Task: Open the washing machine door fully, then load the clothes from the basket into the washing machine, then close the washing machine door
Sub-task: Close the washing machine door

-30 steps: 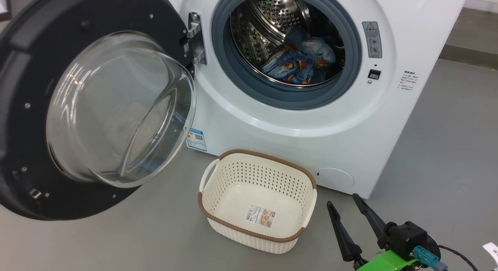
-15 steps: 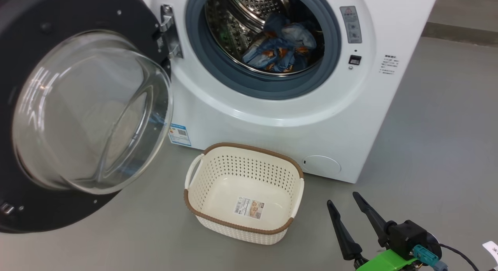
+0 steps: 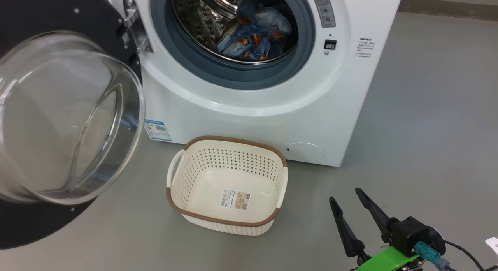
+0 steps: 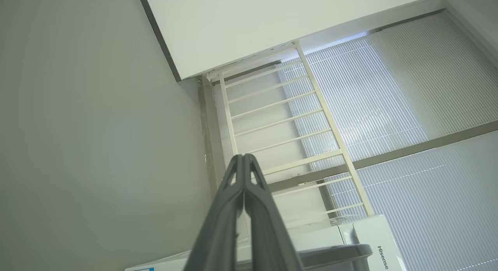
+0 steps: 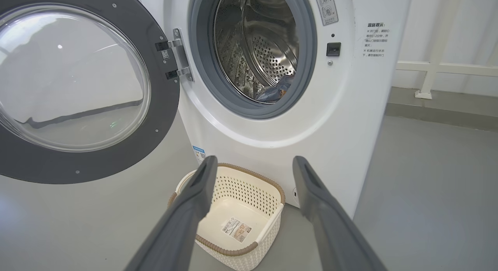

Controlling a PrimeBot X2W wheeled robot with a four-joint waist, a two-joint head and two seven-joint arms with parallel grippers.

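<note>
The clothes (image 3: 253, 33) lie inside the washing machine (image 3: 253, 107), its door (image 3: 35, 18) swung open.
Your right claw (image 3: 344, 194) is spread wide and holds nothing, above the floor (image 3: 428, 127), right of the basket (image 3: 229, 223) and apart from it; your left claw (image 4: 244, 158) is pressed together, gripping nothing.

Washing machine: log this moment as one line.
door open; clothes in drum; basket empty; right gripper open, free; left gripper shut; next: close door
</note>
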